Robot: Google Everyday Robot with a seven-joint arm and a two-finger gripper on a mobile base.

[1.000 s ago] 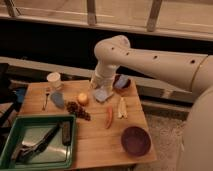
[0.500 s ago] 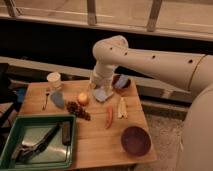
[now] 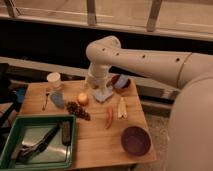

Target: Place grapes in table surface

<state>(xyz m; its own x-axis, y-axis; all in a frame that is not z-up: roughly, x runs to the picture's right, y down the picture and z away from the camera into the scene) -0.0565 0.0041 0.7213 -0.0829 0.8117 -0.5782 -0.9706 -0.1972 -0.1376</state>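
Observation:
The grapes [image 3: 78, 110], a small dark bunch, lie on the wooden table surface [image 3: 95, 140] just beyond the green tray's far right corner and next to a round orange-yellow fruit [image 3: 82, 98]. My gripper [image 3: 102, 93] hangs from the white arm well above the table, to the right of the fruit and apart from the grapes. I see nothing held in it.
A green tray [image 3: 10, 159] with dark utensils fills the front left. A red chili [image 3: 109, 116] and pale yellow pieces [image 3: 121, 107] lie at mid-right. A purple bowl [image 3: 135, 140] stands front right, a small bowl [image 3: 120, 82] behind the gripper, and a white cup [image 3: 53, 79], fork [image 3: 46, 97] and blue object [image 3: 57, 100] at far left.

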